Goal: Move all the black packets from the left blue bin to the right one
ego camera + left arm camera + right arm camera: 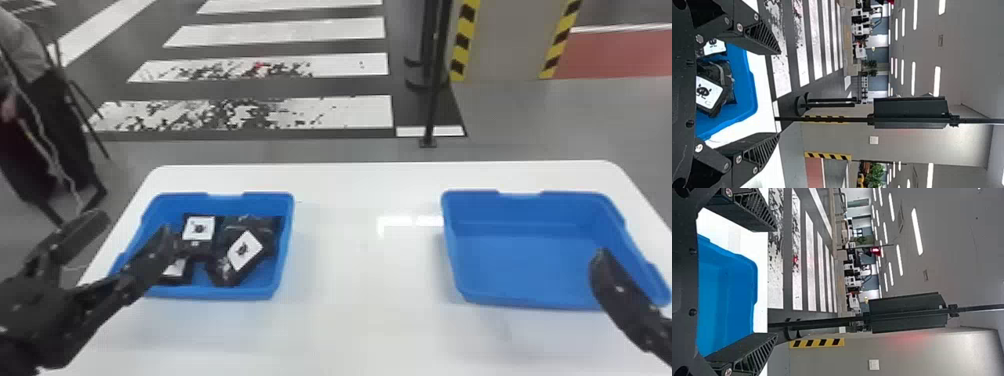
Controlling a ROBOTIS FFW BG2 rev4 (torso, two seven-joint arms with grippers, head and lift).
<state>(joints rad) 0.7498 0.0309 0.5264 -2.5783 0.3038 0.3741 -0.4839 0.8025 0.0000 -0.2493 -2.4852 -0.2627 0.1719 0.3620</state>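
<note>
Fingers apart on both flat black left gripper and black right gripper, the latter partly cut off in the head view. Beyond, inside rectangular blue left bin, overlapping white-labelled black packets, partly finger-hidden, hard to count. Well apart, rectangular blue right bin.

Left bin, packets inside, and right bin stand on table.

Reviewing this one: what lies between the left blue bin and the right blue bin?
Bare white table between the left bin and right bin, in the head view.
</note>
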